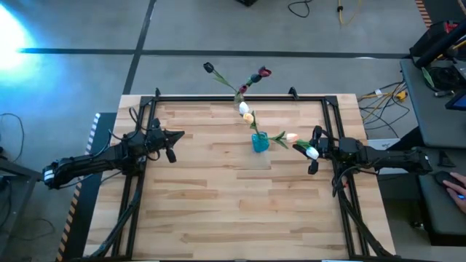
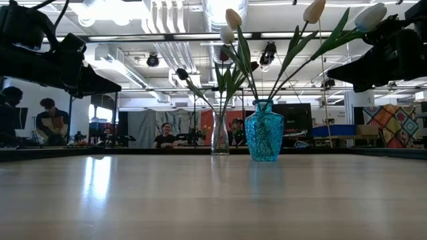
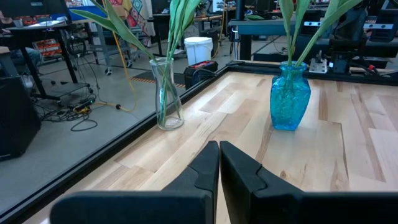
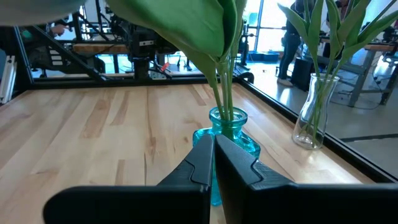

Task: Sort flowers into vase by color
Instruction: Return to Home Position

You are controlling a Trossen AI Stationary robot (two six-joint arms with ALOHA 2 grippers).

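A blue glass vase (image 1: pixel 260 143) (image 2: pixel 264 132) (image 4: pixel 239 134) stands mid-table and holds tulips with white (image 1: pixel 312 153) and peach-cream (image 1: pixel 291 137) heads. A clear vase (image 1: pixel 240 98) (image 3: pixel 166 93) at the far edge holds dark maroon tulips (image 1: pixel 263 73). My right gripper (image 1: pixel 302 148) (image 4: pixel 212 158) is shut and empty, just right of the blue vase. The white head (image 2: pixel 370 15) and a green leaf (image 4: pixel 186 25) lean out over it. My left gripper (image 1: pixel 182 135) (image 3: pixel 219 163) is shut and empty, well to the left of both vases.
A black frame rail (image 1: pixel 240 97) runs along the table's far edge and down both sides. Bare wood (image 1: pixel 233 211) fills the near half. Beyond the table are floor cables (image 1: pixel 378 94), desks, and people (image 2: pixel 163 137) in the room.
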